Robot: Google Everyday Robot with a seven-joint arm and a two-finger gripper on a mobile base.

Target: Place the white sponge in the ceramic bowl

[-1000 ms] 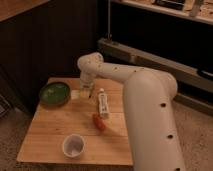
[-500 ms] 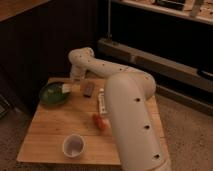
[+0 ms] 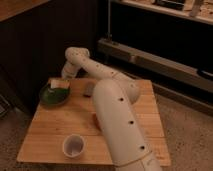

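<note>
Reaching across the wooden table [image 3: 125, 107] from the near right, our white arm [image 3: 117, 115] bends at its far joint and drops toward the back left corner, where our end effector [image 3: 63, 79] hangs just above the ceramic bowl [image 3: 53, 96]. We cannot tell whether the end effector is parted or closed, since it merges with the pale shape beneath it. The white sponge [image 3: 59, 84] shows as a small cream block directly under the end effector, over the far part of the dark green bowl; we cannot tell whether it is gripped, resting on the rim or already lying inside. The bowl itself sits near the left edge of the table, wide, shallow and glossy. A small white cup [image 3: 73, 145] stands upright near the front edge, well apart from the bowl and just left of the arm's thick lower segment. A dark flat object [image 3: 89, 89] lies on the wood between the bowl and the arm, close to the arm's upper link, too dim for us to identify. A sliver of something orange-red [image 3: 94, 119] peeks out at the arm's left side, mostly hidden by it. Dark cabinets rise behind the table, and speckled floor [image 3: 185, 125] spreads to the right
</note>
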